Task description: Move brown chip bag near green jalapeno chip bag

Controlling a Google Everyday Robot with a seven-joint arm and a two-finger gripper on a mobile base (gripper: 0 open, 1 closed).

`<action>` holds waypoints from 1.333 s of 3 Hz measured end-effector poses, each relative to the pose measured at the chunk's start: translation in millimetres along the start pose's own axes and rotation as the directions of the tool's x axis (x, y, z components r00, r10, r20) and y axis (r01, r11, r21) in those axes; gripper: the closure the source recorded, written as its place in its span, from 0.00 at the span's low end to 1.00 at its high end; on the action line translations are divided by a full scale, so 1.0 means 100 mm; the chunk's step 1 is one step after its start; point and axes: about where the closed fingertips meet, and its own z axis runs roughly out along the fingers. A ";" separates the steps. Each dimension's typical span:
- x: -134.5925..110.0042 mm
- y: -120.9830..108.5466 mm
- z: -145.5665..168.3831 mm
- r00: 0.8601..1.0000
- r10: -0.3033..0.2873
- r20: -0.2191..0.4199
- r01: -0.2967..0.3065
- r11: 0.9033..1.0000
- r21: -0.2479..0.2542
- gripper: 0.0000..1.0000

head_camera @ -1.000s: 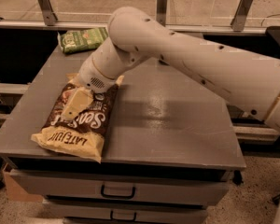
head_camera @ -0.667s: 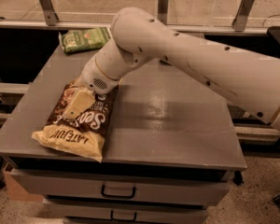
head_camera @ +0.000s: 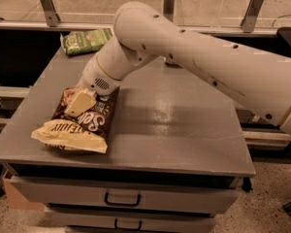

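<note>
The gripper (head_camera: 80,102) presses on the far end of the brown bag (head_camera: 85,125), near left on the table (head_camera: 184,130); I cannot tell its grip. The green bag (head_camera: 86,41) lies well apart, straight beyond, along the brown bag's length.

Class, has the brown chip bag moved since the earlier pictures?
Yes. The brown chip bag has drawn back slightly from the table's front edge, toward the green jalapeno chip bag, with the gripper on it.

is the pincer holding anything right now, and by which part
Cannot be told: the pincer rests on the upper half of the large dark-brown chip bag with pale yellow ends, which lies on the grey table, but no closed hold shows.
</note>
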 end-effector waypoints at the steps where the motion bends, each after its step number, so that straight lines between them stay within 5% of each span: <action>1: 0.00 0.00 0.00 1.000 0.000 0.000 0.000 1.000 0.000 1.00; 4: -0.04 0.00 -0.05 1.000 -0.005 0.006 0.005 1.000 0.004 1.00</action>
